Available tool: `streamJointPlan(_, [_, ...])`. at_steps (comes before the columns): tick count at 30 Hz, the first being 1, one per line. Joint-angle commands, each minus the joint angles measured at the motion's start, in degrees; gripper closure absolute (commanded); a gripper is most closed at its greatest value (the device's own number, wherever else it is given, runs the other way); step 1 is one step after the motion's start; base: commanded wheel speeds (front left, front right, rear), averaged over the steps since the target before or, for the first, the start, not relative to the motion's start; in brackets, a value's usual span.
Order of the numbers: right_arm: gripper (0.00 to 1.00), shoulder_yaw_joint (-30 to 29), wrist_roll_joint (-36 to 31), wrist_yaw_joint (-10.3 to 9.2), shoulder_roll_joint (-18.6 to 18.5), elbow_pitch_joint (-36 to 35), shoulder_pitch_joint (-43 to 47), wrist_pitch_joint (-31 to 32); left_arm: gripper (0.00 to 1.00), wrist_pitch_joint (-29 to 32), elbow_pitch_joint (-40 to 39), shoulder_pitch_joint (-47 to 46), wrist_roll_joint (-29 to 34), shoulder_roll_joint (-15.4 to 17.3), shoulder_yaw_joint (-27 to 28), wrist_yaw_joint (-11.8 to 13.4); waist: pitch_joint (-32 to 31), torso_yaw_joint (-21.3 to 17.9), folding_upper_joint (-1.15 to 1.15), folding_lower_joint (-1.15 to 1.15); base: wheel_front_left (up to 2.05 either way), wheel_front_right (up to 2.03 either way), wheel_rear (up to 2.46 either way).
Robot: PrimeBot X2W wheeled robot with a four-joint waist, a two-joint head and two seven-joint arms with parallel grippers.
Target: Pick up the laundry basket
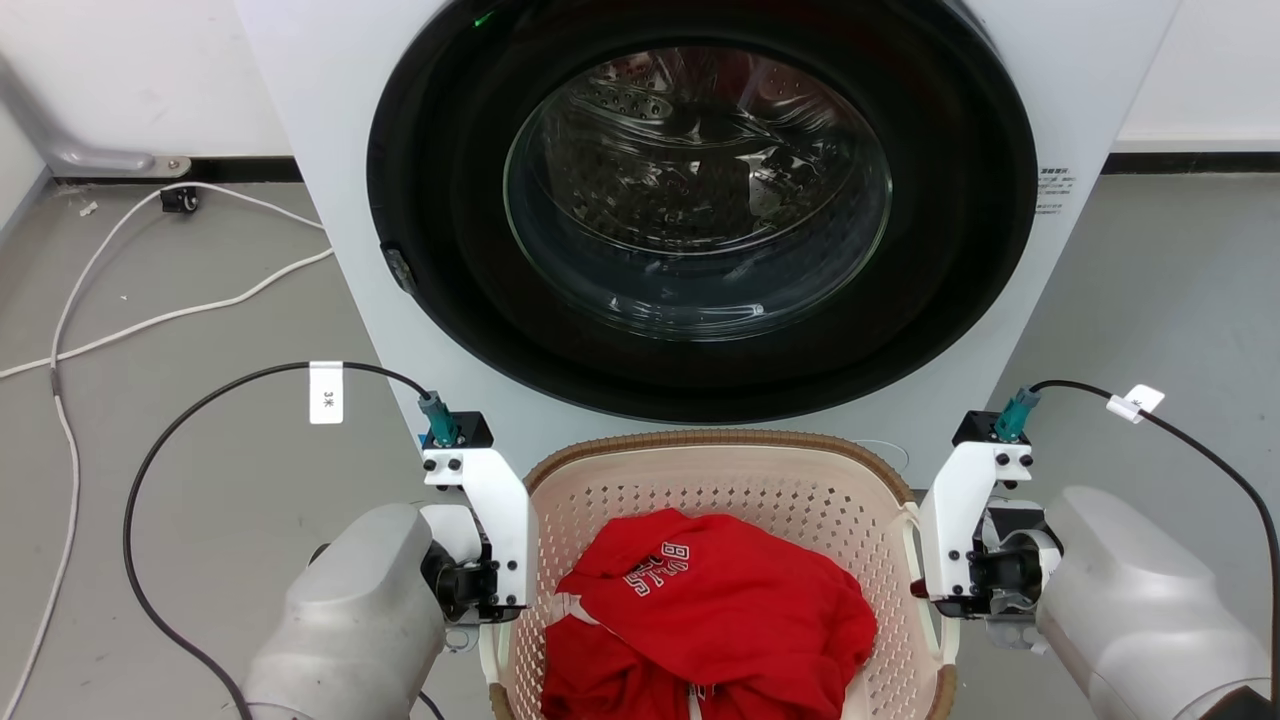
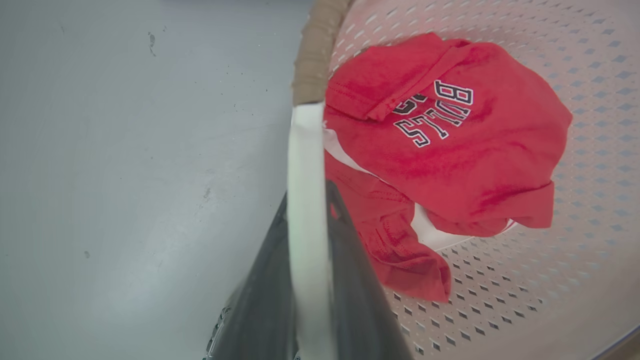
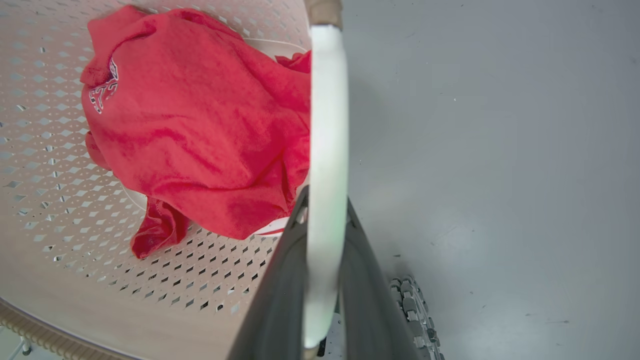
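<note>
- A grey floor (image 1: 180,470) spreads out on both sides; bare stretches of it lie outside each long side of the basket.
- A white front-loading washing machine (image 1: 330,150) stands straight ahead, its round dark-ringed glass door (image 1: 700,200) shut. White wall runs behind it.
- The laundry basket (image 1: 720,441) sits just in front of the washer, below the door and between the two arms. Its brown woven-look far rim is close to the washer's front panel. Whether its base touches the floor cannot be told.
- A crumpled red garment (image 1: 720,600) with white lettering lies inside on the perforated bottom, well below the rim.
- The left gripper (image 2: 307,200) is closed on the white left handle (image 2: 305,145), one dark finger on each side of it.
- The right gripper (image 3: 325,197) clamps the white right handle (image 3: 327,100) the same way.
- A white cable (image 1: 150,320) trails across the floor at the left, apart from the basket.
- Black cables (image 1: 200,420) loop from both wrists.
</note>
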Motion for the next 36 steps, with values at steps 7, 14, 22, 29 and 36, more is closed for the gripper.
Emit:
streamJointPlan(7, [1.00,0.06,1.32,0.83,3.21,-1.03,-1.05,0.18,1.00,-0.22,-1.01,-0.66,-1.45,-2.42,-0.91,-1.16,0.09,-0.13,0.00,0.00,0.00,0.00,0.00])
streamJointPlan(14, [1.00,0.25,1.48,0.83,3.31,-0.79,-1.25,0.26,1.00,-0.44,-0.83,-0.75,-2.29,-2.53,-1.50,-1.16,0.13,-0.16,0.00,0.00,0.00,0.00,0.00])
streamJointPlan(22, [1.00,0.35,1.92,0.83,3.47,-0.48,-0.95,0.24,1.00,-0.58,-0.99,-0.58,-3.41,-2.61,-2.18,-1.17,0.10,-0.10,0.00,0.00,0.00,0.00,0.00])
streamJointPlan(29, [1.00,0.46,2.31,0.83,3.42,-0.33,-0.81,0.35,1.00,-0.80,-0.97,-0.66,-4.16,-2.58,-2.82,-1.17,0.10,-0.06,0.00,0.00,0.00,0.00,0.00])
streamJointPlan(36, [1.00,0.60,2.59,0.83,3.41,-0.18,-0.72,0.54,1.00,-1.06,-0.89,-0.47,-4.98,-2.59,-3.42,-1.17,0.03,-0.07,0.00,0.00,0.00,0.00,0.00])
